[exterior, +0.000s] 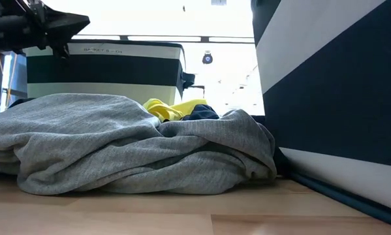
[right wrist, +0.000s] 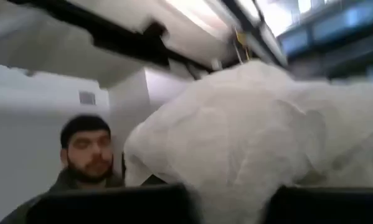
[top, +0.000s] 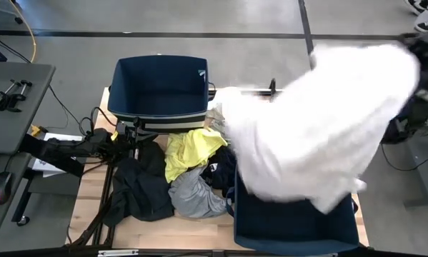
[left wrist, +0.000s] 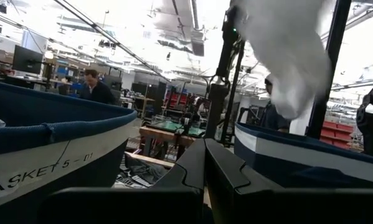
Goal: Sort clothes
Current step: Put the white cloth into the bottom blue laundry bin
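A white garment hangs high above the table's right half, over the navy bin at the near right. My right gripper is shut on it; in the high view the cloth hides the fingers. On the table lie a yellow garment, a grey one, a black one and a dark navy one, heaped together. My left gripper is shut and empty, held level at the table's left, beside the far bin. My right gripper has a bunched part of the white garment between its two fingers; which edge or how many layers, I cannot tell. The garment is lifted clear of the table and hangs slack below the gripper, above the near right bin.
Two boxy navy bins with a white stripe stand on the wooden table, one at the far left, one at the near right. The grey garment fills the table's near middle. People are in the room beyond the table.
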{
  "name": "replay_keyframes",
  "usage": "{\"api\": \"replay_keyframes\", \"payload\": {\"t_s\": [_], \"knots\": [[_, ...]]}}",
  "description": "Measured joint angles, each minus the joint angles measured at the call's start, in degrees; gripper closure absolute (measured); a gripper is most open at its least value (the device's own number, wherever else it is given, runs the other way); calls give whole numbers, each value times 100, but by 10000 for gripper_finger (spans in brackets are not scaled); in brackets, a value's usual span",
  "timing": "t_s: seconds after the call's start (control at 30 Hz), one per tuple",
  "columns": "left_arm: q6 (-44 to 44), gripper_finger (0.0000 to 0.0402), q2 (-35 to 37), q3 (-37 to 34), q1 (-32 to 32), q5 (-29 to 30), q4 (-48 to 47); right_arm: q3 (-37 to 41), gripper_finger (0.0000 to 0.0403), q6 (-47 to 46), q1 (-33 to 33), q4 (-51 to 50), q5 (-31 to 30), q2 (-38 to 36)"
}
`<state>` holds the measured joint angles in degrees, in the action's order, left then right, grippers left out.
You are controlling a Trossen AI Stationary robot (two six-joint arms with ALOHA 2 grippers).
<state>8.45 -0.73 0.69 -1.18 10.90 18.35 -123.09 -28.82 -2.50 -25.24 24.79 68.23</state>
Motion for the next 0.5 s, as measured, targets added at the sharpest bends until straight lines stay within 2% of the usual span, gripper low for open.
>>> {"api": "replay_keyframes", "payload": {"t_s": [0.17, 0.3, 0.5], "knots": [[46, 401, 0, 0, -1, 0, -1, 383, 377, -490, -857, -1531, -365, 312], [50, 401, 2, 0, -1, 0, -2, 908, 377, -1372, -1716, -2541, -780, 635], [262, 401, 0, 0, 0, 0, -2, 1913, 377, -2973, -2806, -3233, -1459, 786]]}}
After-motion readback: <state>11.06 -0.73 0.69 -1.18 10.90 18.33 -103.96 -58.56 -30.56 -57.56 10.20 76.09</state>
